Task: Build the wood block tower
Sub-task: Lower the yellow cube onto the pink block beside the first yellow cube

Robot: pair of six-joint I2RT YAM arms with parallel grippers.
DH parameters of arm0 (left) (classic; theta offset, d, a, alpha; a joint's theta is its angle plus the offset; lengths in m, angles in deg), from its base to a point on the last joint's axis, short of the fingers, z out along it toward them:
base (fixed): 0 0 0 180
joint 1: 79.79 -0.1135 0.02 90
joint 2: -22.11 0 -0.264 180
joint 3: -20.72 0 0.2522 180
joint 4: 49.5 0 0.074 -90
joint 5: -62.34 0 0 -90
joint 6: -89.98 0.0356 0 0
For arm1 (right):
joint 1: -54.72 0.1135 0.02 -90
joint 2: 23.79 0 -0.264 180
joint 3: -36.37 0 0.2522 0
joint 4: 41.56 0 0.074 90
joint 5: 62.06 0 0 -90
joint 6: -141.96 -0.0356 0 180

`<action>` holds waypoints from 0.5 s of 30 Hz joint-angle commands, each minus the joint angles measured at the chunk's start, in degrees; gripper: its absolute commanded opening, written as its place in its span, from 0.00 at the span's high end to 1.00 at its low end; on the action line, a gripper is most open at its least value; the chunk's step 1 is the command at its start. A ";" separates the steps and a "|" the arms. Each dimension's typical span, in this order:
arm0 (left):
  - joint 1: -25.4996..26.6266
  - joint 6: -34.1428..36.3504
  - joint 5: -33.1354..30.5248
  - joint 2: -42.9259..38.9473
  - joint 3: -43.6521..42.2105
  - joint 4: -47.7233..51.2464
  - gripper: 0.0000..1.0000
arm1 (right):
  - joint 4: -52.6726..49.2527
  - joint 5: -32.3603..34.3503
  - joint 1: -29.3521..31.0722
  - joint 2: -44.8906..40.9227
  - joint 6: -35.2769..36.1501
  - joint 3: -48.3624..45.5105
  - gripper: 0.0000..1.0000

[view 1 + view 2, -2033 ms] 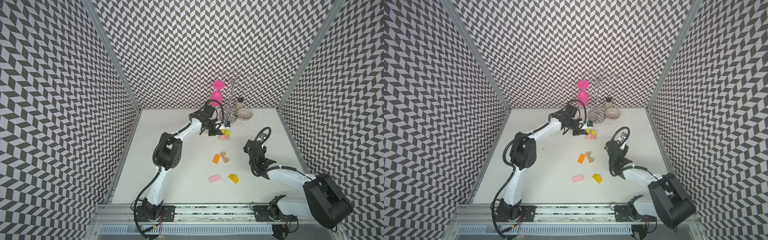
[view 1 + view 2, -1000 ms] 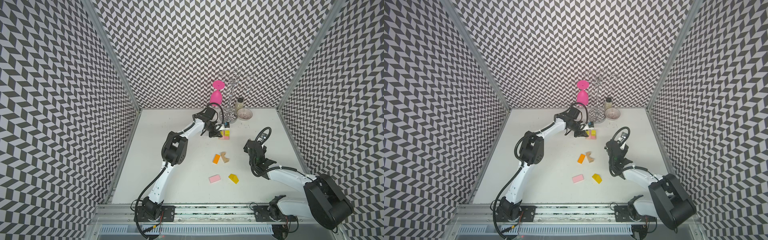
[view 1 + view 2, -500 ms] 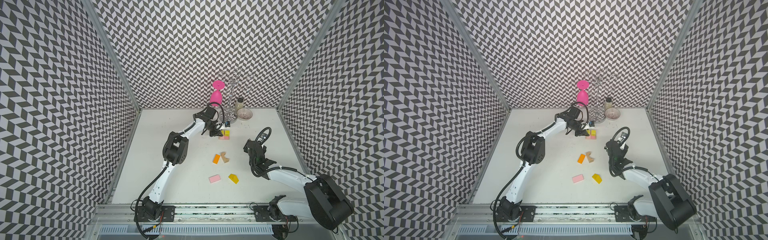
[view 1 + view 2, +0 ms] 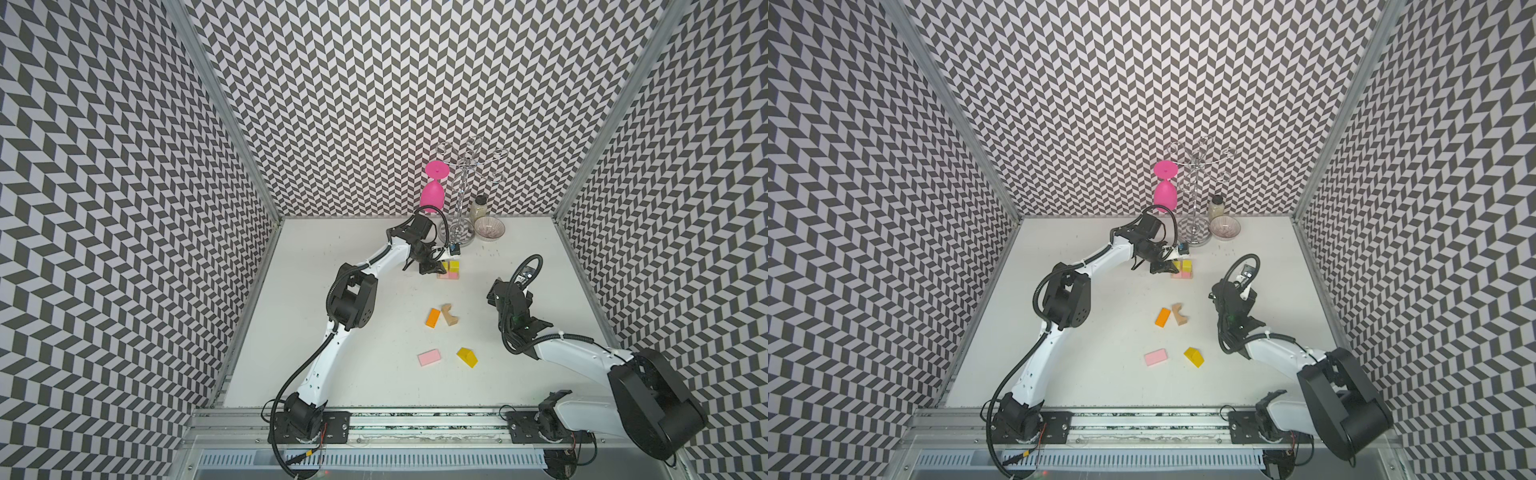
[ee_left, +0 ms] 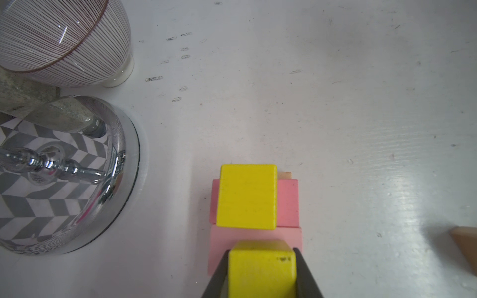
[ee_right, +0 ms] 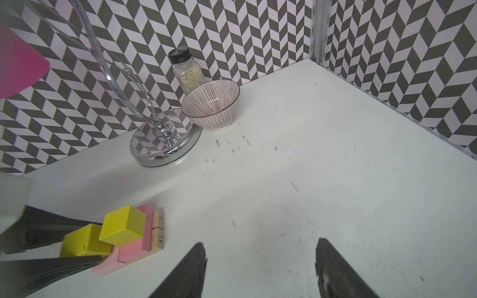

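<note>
The tower (image 4: pixel 450 271) stands near the back of the table: tan bars (image 6: pixel 158 233) at the base and pink bars (image 6: pixel 131 249) across them. One yellow cube (image 5: pixel 246 197) sits on the pink layer. My left gripper (image 5: pixel 261 251) is shut on a second yellow cube (image 6: pixel 82 241), held just beside the first over the pink bars. Loose on the table lie an orange bar (image 4: pixel 432 318), a tan arch (image 4: pixel 449 314), a pink bar (image 4: pixel 429 357) and a yellow roof piece (image 4: pixel 467 357). My right gripper (image 6: pixel 260 243) is open and empty, right of the tower.
A chrome wire stand (image 4: pixel 460 232), a magenta goblet (image 4: pixel 432 193), a striped bowl (image 4: pixel 489 227) and a spice jar (image 4: pixel 480 206) crowd the back wall just behind the tower. Patterned walls enclose the table on three sides.
The left arm's elbow has shifted a little to the right while its gripper stayed at the tower with the yellow cube. The right arm has not moved.
</note>
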 commanded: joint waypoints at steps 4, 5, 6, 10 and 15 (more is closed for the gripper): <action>0.50 0.48 0.05 0.89 1.94 -0.77 0.65 | 2.65 0.53 0.46 -1.55 0.45 -0.77 0.34; 0.51 0.42 -0.03 0.91 1.94 -0.85 0.65 | 2.65 0.60 0.46 -1.53 0.39 -0.73 0.34; 0.51 0.42 -0.09 0.91 1.94 -0.98 0.64 | 2.67 0.54 0.46 -1.55 0.45 -0.79 0.34; 0.60 0.34 -0.24 0.99 1.94 -1.28 0.61 | 2.74 0.54 0.46 -1.54 0.45 -0.79 0.34; 0.68 0.22 -0.51 0.99 1.94 -1.52 0.60 | 2.76 0.53 0.46 -1.55 0.42 -0.79 0.34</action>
